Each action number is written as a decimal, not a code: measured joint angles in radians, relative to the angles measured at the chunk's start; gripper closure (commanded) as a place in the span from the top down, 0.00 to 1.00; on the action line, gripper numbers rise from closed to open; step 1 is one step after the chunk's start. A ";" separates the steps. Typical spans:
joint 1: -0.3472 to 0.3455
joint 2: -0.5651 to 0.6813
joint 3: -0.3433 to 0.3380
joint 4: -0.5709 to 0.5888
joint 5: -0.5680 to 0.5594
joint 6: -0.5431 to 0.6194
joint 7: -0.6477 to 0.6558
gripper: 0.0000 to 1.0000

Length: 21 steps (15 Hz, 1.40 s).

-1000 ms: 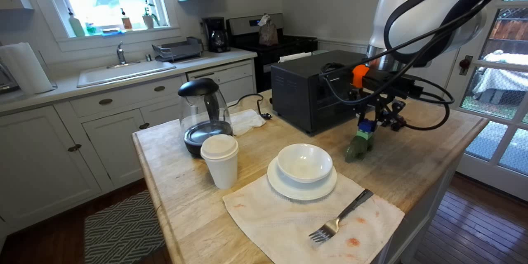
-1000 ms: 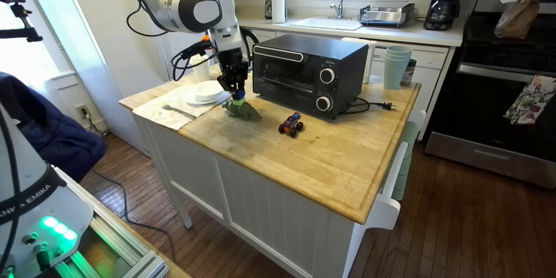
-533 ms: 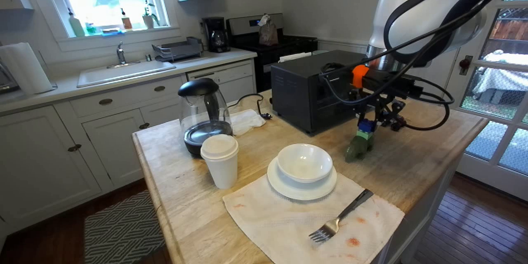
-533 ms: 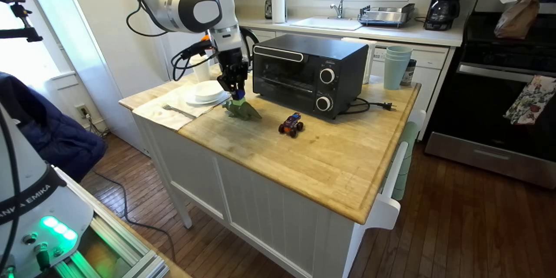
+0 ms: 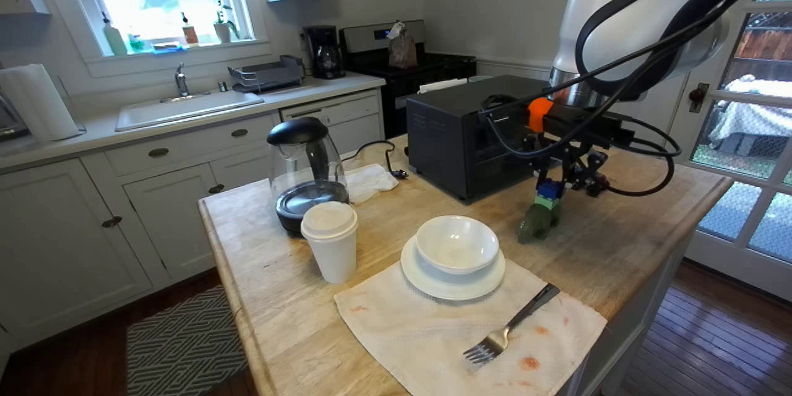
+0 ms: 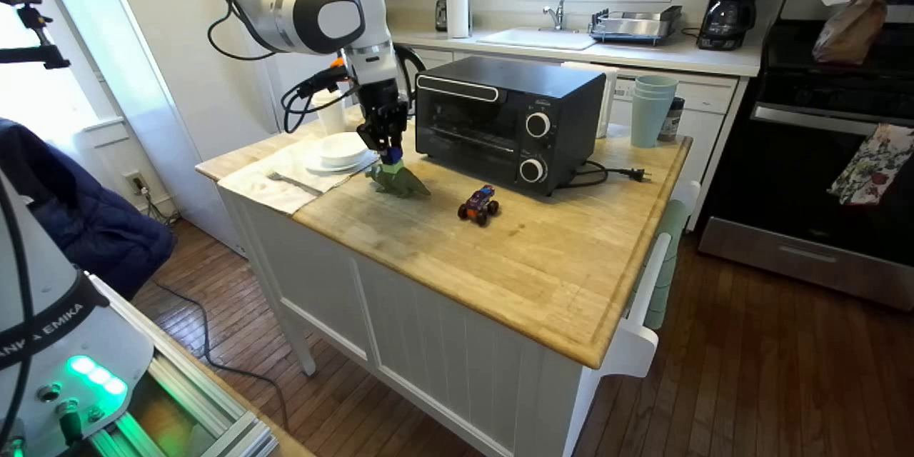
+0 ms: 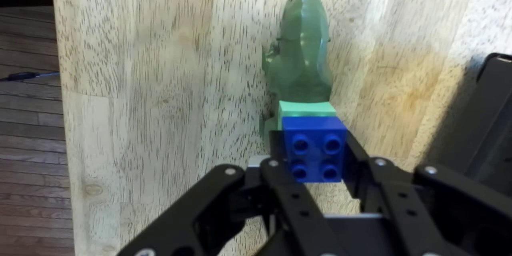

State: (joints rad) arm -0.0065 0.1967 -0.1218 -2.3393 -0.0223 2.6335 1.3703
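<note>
Brick (image 7: 314,125) in blue, seemingly touching the pale-green block (image 7: 307,108) atop our toy dinosaur (image 7: 303,58) | gripper (image 7: 314,154) pinched on the brick, jaws just brick-wide | wooden tabletop (image 6: 493,271) under the dinosaur, toaster oven (image 6: 510,121) near | we'd best hold level, any push straight down, no toppling twist

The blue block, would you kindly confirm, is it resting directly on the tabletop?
No, the gripper holds the blue block above the green dinosaur.

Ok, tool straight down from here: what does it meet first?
Likely the green block on the toy dinosaur, under the blue block in the tool; the two may touch, hard to tell.
</note>
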 measured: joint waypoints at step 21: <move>0.000 0.037 -0.002 0.006 0.000 -0.003 -0.004 1.00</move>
State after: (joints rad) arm -0.0066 0.2340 -0.1236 -2.3331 -0.0223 2.6306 1.3658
